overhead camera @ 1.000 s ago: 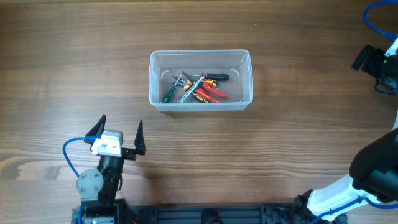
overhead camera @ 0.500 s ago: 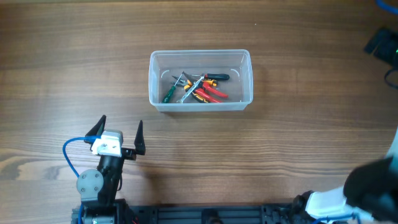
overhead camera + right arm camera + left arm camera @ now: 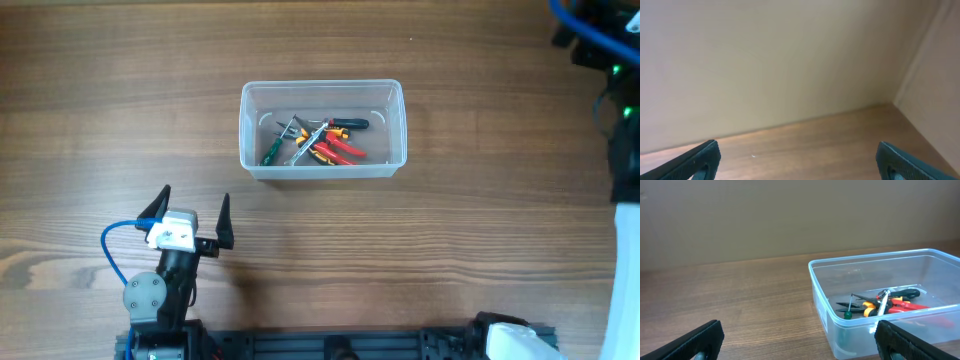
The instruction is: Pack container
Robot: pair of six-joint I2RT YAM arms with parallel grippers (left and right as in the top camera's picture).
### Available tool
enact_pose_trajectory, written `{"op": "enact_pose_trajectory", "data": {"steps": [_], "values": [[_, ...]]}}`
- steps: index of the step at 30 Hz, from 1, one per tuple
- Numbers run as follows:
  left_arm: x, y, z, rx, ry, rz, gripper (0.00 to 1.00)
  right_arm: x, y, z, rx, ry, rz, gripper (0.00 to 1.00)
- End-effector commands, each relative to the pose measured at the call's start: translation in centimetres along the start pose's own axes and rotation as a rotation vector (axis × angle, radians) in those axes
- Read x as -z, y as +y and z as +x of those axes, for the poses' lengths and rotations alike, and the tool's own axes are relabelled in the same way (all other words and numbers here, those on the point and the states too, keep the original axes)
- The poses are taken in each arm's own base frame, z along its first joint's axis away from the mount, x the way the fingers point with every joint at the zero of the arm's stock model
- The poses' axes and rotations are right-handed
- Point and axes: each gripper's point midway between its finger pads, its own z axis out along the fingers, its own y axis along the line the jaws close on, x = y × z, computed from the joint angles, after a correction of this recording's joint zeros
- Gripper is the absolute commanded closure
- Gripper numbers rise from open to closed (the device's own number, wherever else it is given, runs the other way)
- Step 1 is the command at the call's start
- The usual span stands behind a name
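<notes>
The clear plastic container [image 3: 320, 84] stands upright mid-table, holding several hand tools [image 3: 322, 139]: red- and orange-handled pliers and a green-handled screwdriver. My left gripper [image 3: 192, 212] rests near the front left edge, open and empty, well short of the container. In the left wrist view the container [image 3: 865, 259] and its tools [image 3: 880, 305] lie ahead and to the right of the open left gripper [image 3: 800, 345]. My right arm [image 3: 598, 40] is a blur at the far right corner. The right gripper [image 3: 799, 162] is open, with only bare wood between its fingers.
The right wrist view faces the wooden table top [image 3: 830, 140], a beige wall [image 3: 765, 60] and a room corner at the right. The right arm's white base [image 3: 505, 338] sits at the front right edge.
The right arm has swung along the right edge toward the far corner. The left arm, the container and the tools have not moved.
</notes>
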Motion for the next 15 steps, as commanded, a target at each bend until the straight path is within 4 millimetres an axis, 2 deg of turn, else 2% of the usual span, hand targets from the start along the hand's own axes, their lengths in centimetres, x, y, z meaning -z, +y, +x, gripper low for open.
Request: {"op": "enact_pose_trajectory", "data": {"steps": [1,4,6,9,12,15], "values": [[0.0,-0.1,0.2,-0.013,0.0,0.001,0.0,3.4,1.4,-2.1,0.013,-0.083,-0.02,0.0],[0.0,-0.1,0.2,-0.013,0.0,0.001,0.0,5.1,2.3,-2.2,0.012,-0.153,-0.053,0.0],[0.0,-0.1,0.2,-0.013,0.0,0.001,0.0,6.2,2.7,-2.4,0.004,-0.259,-0.075,0.0],[0.0,-0.1,0.2,-0.012,0.002,0.001,0.0,8.4,3.1,-1.6,-0.011,-0.395,-0.106,0.0],[0.0,-0.1,0.2,-0.012,0.002,0.001,0.0,10.7,3.1,1.2,-0.033,-0.491,-0.136,0.0],[0.0,-0.1,0.2,-0.012,0.002,0.001,0.0,11.9,2.6,4.1,-0.11,-0.545,-0.161,0.0]]}}
